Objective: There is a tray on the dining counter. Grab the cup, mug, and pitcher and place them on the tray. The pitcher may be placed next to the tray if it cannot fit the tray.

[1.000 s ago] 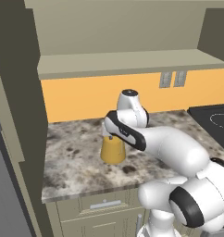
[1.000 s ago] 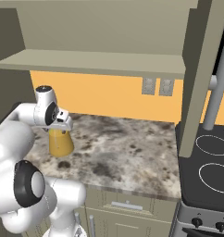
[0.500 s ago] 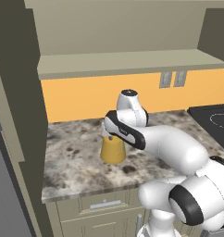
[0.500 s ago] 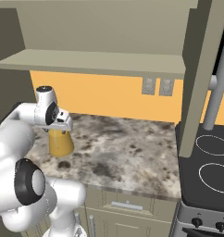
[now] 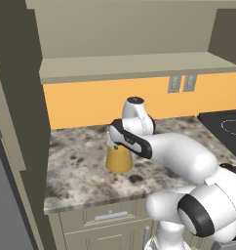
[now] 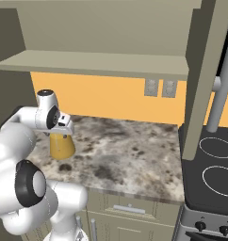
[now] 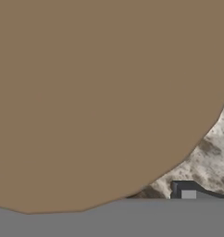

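Observation:
The pitcher stands upright on the short marble counter, its cone of orange-yellow liquid showing below my hand. My gripper sits right on top of it, over the neck and lid, and the same is seen from the other side: gripper above the pitcher. In the hand view the round brown lid is very close, and one dark fingertip shows far out at the lower right, with a strip of counter between it and the lid. The fingers stand wide apart. Tray, cup and mug are out of view.
An orange backsplash wall and a low shelf stand right behind and above the pitcher. A black stovetop lies to the right of the counter, and a tall cabinet side bounds it on the left.

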Robot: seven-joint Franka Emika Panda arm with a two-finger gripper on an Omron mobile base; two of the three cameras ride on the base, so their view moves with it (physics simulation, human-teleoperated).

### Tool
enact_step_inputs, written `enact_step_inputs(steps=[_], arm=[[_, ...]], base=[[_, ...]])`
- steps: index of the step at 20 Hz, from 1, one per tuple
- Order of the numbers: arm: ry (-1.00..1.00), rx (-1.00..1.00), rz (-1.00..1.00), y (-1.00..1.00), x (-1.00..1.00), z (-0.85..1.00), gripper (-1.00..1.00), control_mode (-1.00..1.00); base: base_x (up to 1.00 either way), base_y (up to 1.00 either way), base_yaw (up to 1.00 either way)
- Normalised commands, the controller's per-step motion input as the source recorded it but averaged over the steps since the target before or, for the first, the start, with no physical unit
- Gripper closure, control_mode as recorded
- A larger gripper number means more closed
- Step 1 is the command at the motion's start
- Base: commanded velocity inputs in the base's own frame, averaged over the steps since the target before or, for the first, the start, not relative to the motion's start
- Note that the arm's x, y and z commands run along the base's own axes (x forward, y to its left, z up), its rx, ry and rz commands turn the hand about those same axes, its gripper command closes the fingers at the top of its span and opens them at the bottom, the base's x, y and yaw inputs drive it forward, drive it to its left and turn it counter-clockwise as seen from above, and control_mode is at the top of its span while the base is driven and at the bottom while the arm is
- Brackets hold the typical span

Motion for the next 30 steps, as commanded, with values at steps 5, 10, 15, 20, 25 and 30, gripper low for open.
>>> enact_step_inputs(steps=[5, 10, 15, 20, 25, 30], arm=[[-0.01, 0.0, 0.0, 0.03, 0.0, -0.13, -1.0, -1.0], [0.0, 0.0, 0.0, 0.02, 0.0, -0.05, -1.0, -1.0], [0.0, 0.0, 0.0, 0.0, 0.0, 0.0, -1.0, -1.0], [0.0, 0.0, 0.0, -0.06, 0.0, 0.0, -1.0, -1.0], [0.0, 0.0, 0.0, 0.0, 0.0, 0.0, 1.0, -1.0], [0.0, 0.0, 0.0, 0.0, 0.0, 0.0, 1.0, -1.0]], base=[[0.0, 0.0, 0.0], [0.0, 0.0, 0.0], [0.0, 0.0, 0.0], [0.0, 0.0, 0.0], [0.0, 0.0, 0.0], [0.0, 0.0, 0.0]])
